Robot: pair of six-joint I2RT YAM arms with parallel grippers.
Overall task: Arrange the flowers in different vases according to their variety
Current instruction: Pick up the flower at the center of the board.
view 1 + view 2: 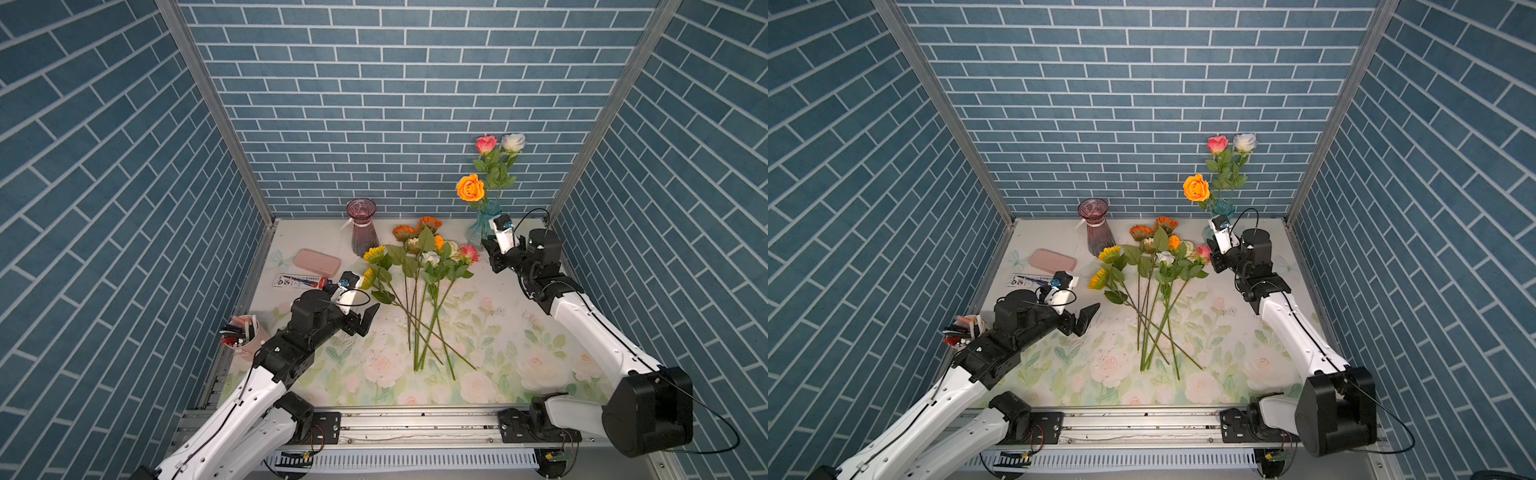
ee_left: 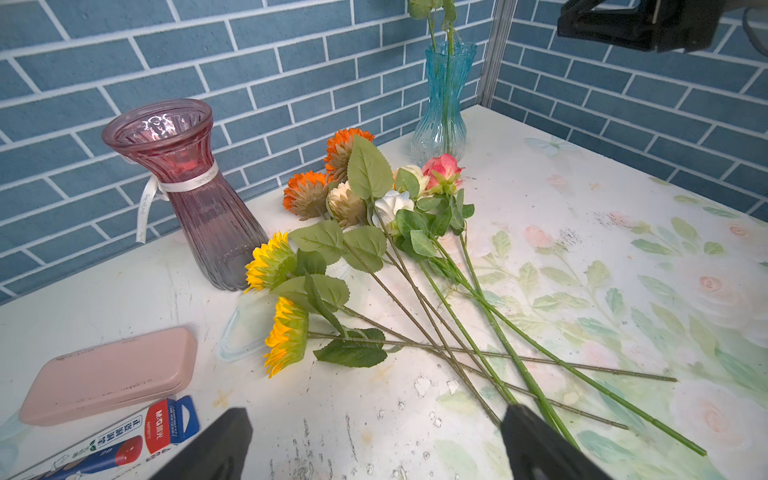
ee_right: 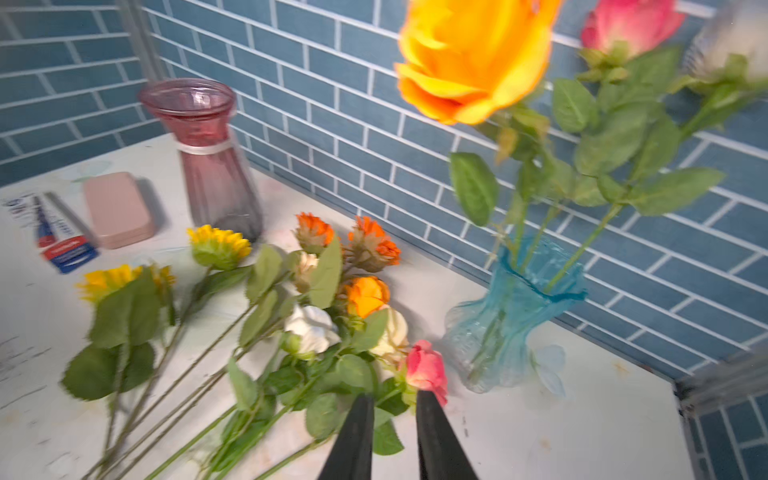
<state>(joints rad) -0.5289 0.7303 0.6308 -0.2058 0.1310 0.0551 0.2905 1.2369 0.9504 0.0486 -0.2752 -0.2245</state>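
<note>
Left hand [image 2: 376,411] wide open, mostly cropped; right hand [image 3: 392,398] narrowly parted, empty, view blurred.

Logged plum-purple ribbed vase [image 1: 363,235] with white tie, aqua ribbed vase [image 2: 442,124], orange rose [image 1: 471,188], pink rose [image 1: 486,144], white rose [image 1: 513,142], yellow sunflower heads [image 1: 374,254], orange sunflower heads [image 1: 429,223], pink case [image 1: 317,262], pale rose-print tablecloth [image 1: 540,332], blue brick-pattern walls [image 1: 374,104].

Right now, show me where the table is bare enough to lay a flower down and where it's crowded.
Widest bare cloth: right of the loose stems, in front of the aqua vase. A strip between the stem tips and the front rail. Crowded: flower heads beside the purple vase; pink case and pen pack at left.
</note>
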